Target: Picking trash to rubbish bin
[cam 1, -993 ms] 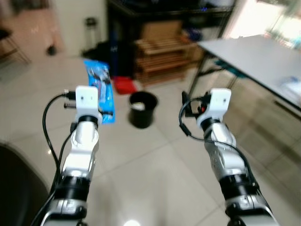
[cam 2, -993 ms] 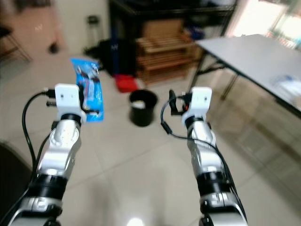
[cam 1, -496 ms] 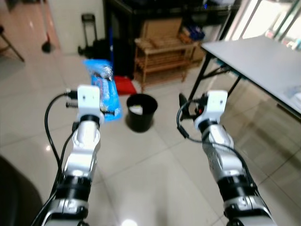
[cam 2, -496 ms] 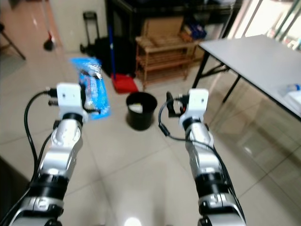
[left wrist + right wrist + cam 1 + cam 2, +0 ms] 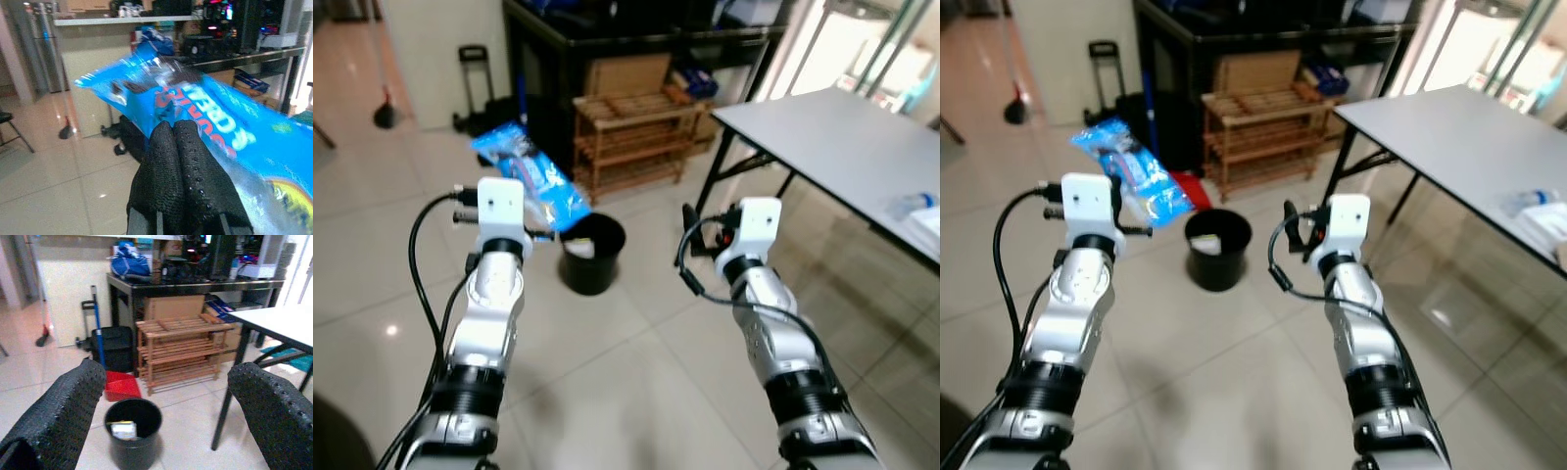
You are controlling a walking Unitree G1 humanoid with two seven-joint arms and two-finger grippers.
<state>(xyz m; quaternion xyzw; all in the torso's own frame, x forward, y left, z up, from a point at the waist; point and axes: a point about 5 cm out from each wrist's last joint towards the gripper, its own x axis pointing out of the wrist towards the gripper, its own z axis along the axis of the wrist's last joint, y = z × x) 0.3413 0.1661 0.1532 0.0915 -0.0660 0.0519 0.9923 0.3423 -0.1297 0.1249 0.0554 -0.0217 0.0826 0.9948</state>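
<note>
L gripper (image 5: 180, 161) is held up at chest height w/ both black fingers (image 5: 164, 166) pressed together on a blue snack wrapper (image 5: 530, 178); the wrapper sticks out tilted, up and away from the fingers, shiny w/ white lettering that's too blurred to read. R gripper (image 5: 166, 406) is raised alongside, well apart from the left one, fingers spread wide w/ nothing between them. Through that gap sits the black rubbish bin (image 5: 133, 433) on the tiled floor (image 5: 626, 392), upright, w/ what looks like a bit of pale trash already inside, hard to tell what. In the head views the bin stands on the floor between the two arms, ahead of them; the wrapper is to the bin's left and higher, not over its mouth. Behind the bin: a slatted wooden rack (image 5: 631, 132), a red dustpan (image 5: 122, 387) beside a blue-handled broom (image 5: 98, 333), and a dark cabinet (image 5: 1263, 39). A grey folding table (image 5: 842, 137) stands to the right.
</note>
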